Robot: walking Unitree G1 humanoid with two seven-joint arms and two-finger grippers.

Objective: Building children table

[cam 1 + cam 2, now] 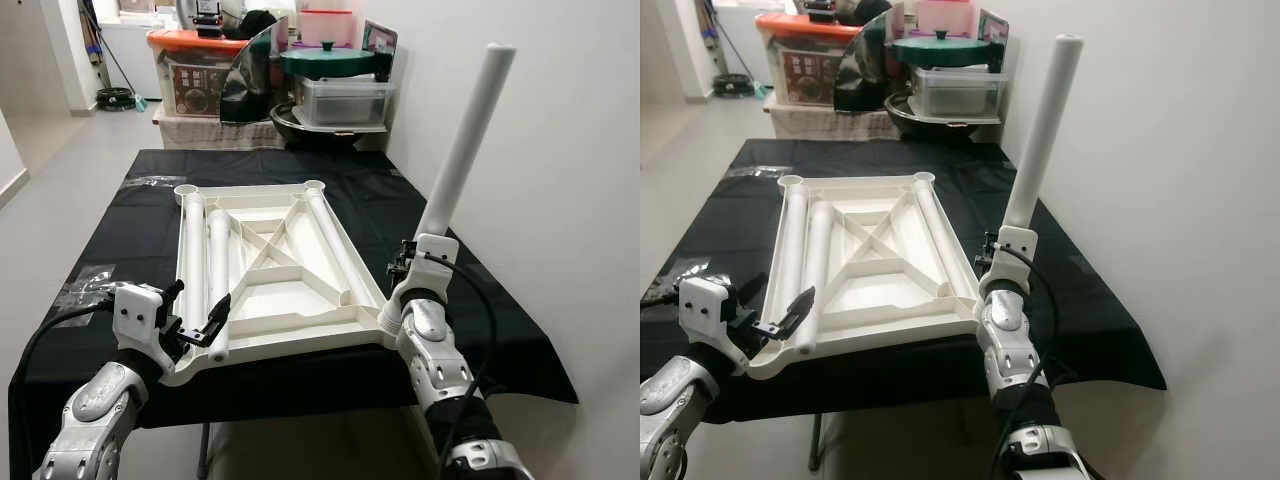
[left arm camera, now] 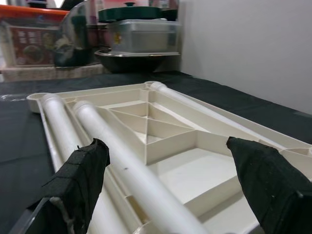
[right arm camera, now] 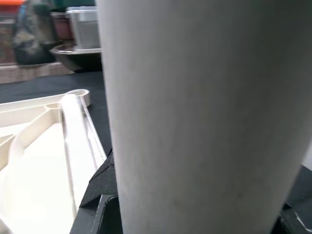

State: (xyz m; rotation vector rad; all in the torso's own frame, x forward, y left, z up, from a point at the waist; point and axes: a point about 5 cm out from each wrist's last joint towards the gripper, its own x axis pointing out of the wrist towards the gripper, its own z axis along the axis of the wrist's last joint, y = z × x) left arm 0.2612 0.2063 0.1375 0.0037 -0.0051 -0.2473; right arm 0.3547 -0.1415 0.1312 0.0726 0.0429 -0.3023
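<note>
We find the right gripper (image 1: pixel 407 262) closed around the lower part of a long white plastic table leg (image 1: pixel 465 140), which stands nearly upright, tilted slightly away and to the right, its base at the near right corner of the upturned cream plastic tabletop (image 1: pixel 268 262). We judge the coming move turns on lining that leg's axis with the corner socket directly below it; the right arm is the nearer.

The left gripper (image 1: pixel 196 320) holds its fingers wide apart, grasping nothing, at the near left edge of the tabletop, astride the near end of one of two loose white legs (image 1: pixel 218 270) lying lengthwise along the left side. A third leg (image 1: pixel 334 242) lies along the right side.

The tabletop rests underside up on a black-covered table (image 1: pixel 90 250). Beyond stand storage boxes (image 1: pixel 195 65) and a white wall (image 1: pixel 560 150) to the right.
</note>
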